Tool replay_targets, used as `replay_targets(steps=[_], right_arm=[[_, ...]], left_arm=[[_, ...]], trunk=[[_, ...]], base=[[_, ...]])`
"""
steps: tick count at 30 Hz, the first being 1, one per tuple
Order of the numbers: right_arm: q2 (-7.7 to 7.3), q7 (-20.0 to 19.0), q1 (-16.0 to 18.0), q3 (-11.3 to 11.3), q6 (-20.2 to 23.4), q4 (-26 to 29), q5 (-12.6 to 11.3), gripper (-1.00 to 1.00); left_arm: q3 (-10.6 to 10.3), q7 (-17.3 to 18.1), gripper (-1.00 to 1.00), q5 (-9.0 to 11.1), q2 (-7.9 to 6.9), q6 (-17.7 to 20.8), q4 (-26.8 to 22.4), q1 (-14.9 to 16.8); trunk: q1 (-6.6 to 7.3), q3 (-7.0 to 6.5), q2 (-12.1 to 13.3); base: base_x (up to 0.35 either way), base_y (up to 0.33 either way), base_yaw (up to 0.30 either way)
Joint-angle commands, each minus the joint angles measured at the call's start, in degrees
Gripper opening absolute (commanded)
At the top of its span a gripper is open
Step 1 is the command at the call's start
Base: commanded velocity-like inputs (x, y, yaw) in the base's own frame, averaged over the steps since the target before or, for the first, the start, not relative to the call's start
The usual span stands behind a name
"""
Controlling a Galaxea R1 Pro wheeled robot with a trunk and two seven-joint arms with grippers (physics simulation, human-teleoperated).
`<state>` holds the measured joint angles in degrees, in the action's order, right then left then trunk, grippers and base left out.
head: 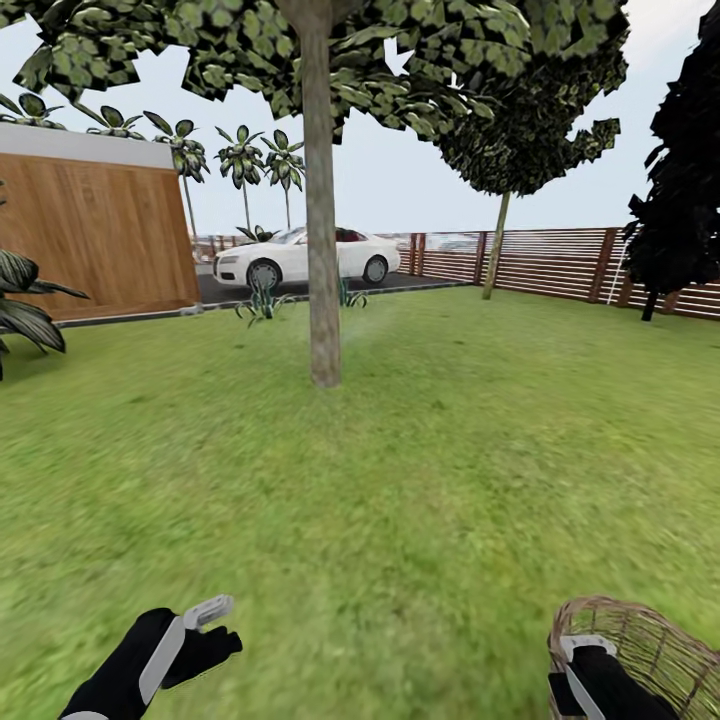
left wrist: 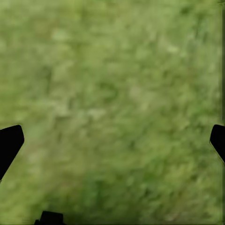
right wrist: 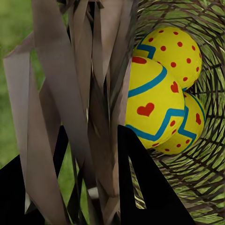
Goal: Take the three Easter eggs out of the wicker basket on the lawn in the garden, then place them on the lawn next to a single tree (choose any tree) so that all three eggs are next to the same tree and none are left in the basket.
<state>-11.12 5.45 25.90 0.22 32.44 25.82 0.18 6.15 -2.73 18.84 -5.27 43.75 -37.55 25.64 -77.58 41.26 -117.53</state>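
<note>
Wicker basket (right wrist: pixel 84 108) wall hides eggs (right wrist: pixel 154 101) partly.

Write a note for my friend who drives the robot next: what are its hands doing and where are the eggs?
Left end effector: open, nothing in it, over the lawn.
Right end effector: at the rim of the wicker basket, woven strips lying between its fingers; it is clamped on them.
Three Easter eggs: all still inside the basket, touching each other.
Tree: thick trunk straight ahead across the grass.
Done: no egg is out yet.
Left: lift out each egg and set all three on the grass beside that one tree.
</note>
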Motion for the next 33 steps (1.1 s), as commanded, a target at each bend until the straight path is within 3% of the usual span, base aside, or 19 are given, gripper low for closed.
replay_targets(steps=[1, 24, 33], right_arm=[[-0.01, 0.1, 0.0, 0.0, 0.3, 0.1, 0.5, -1.00], [0.01, 0.1, 0.0, 0.0, 0.3, 0.1, 0.6, -1.00], [-0.05, 0.1, 0.0, 0.0, 0.4, 0.1, 0.5, -1.00]], left_arm=[[0.1, -0.3, 1.00, 0.5, 0.00, 0.3, -0.1, 0.0], [0.1, -0.3, 1.00, 0.5, 0.03, 0.2, -0.1, 0.0], [0.1, -0.3, 1.00, 0.5, 0.01, 0.2, -0.1, 0.0]], trunk=[[-0.03, 0.06, 0.0], [-0.03, 0.06, 0.0], [-0.03, 0.06, 0.0]], base=[[0.344, 0.000, 0.000], [0.344, 0.000, 0.001], [0.344, 0.000, 0.196]])
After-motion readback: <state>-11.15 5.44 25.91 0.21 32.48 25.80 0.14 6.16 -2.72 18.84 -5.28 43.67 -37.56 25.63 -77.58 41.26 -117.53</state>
